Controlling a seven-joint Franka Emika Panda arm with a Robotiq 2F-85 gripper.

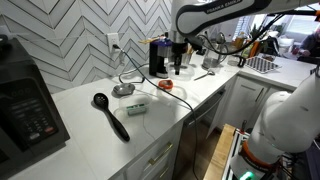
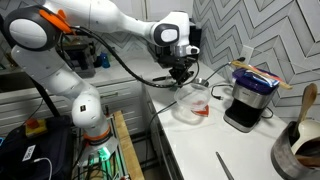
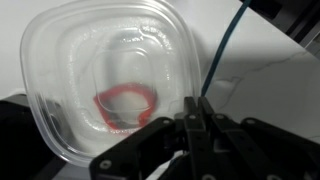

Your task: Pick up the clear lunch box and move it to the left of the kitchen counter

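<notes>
**Exterior views and wrist view, each read left to right.**

In an exterior view, a black microwave (image 1: 25, 110) stands at the far left of the kitchen counter (image 1: 75, 125), a long white top over white cabinet fronts (image 1: 160, 150). A black spoon (image 1: 112, 116) lies flat near the middle, well apart from the microwave. Behind it, a wall outlet (image 1: 113, 42) sits in the herringbone tile wall (image 1: 70, 35). Further right stands a dark coffee maker (image 1: 158, 55). Just beside it, the gripper (image 1: 178, 68) points down from the white arm (image 1: 220, 12). A checkered board (image 1: 262, 63) lies at the far right.

In an exterior view, the arm (image 2: 110, 25) reaches in from the left. The gripper (image 2: 181, 76) is directly above the clear lunch box (image 2: 192, 105). The box hangs near the counter's front edge, between the arm's base and the coffee maker (image 2: 248, 98). A pot (image 2: 300, 150) with a wooden spoon (image 2: 308, 98) stands at the far right.

In the wrist view, the clear lunch box (image 3: 100, 60) fills the left and centre, and a red ring (image 3: 127, 100) shows within its outline. The fingers (image 3: 189, 122) meet its right rim with only a narrow gap between them. They clamp the rim. A blue cable (image 3: 225, 45) runs upward at the right.
</notes>
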